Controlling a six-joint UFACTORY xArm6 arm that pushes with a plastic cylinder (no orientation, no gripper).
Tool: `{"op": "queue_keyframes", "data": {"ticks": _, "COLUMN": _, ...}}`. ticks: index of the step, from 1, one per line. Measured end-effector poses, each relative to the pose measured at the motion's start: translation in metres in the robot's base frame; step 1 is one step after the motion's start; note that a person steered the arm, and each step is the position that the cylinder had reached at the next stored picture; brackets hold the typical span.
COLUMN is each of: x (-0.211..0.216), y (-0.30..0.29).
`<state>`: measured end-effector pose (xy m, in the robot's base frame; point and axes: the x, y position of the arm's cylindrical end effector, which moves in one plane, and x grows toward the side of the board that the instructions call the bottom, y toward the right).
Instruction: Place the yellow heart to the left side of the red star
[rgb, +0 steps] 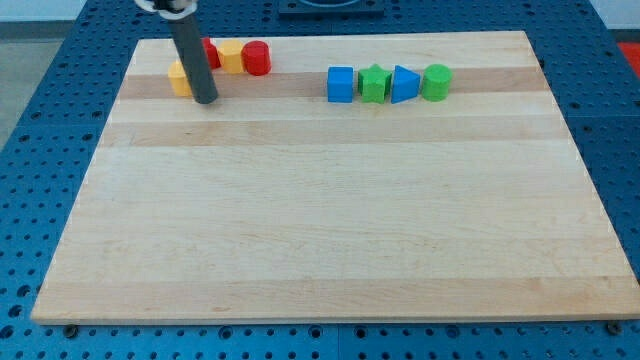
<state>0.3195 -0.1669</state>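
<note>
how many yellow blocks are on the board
2: one yellow block at the view's top left, touching my tip; another yellow block between the two red ones. The rod could hide more.

Robotics lab bench setup. Wooden board (330, 220) sits on a blue perforated metal table (610, 60) with a grid of mounting holes showing from 9 round to 3 o'clock. Dark equipment base (330, 5) at 12 o'clock.

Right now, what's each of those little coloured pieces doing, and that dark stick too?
My tip: down on the board, against the yellow block at the view's top left.
Yellow block: partly hidden behind the rod.
Red block: mostly hidden, shape unclear.
Second yellow block: touching the red cylinder.
Red cylinder: upright.
Blue cube, green star, blue triangle, green cylinder: lined up, untouched.
</note>
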Motion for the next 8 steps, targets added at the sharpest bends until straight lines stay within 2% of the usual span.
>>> {"op": "queue_keyframes", "data": {"ticks": 4, "x": -0.023, "y": -0.072}}
{"op": "queue_keyframes", "data": {"ticks": 6, "x": -0.057, "y": -0.085}}
{"op": "queue_keyframes", "data": {"ticks": 8, "x": -0.053, "y": -0.118}}
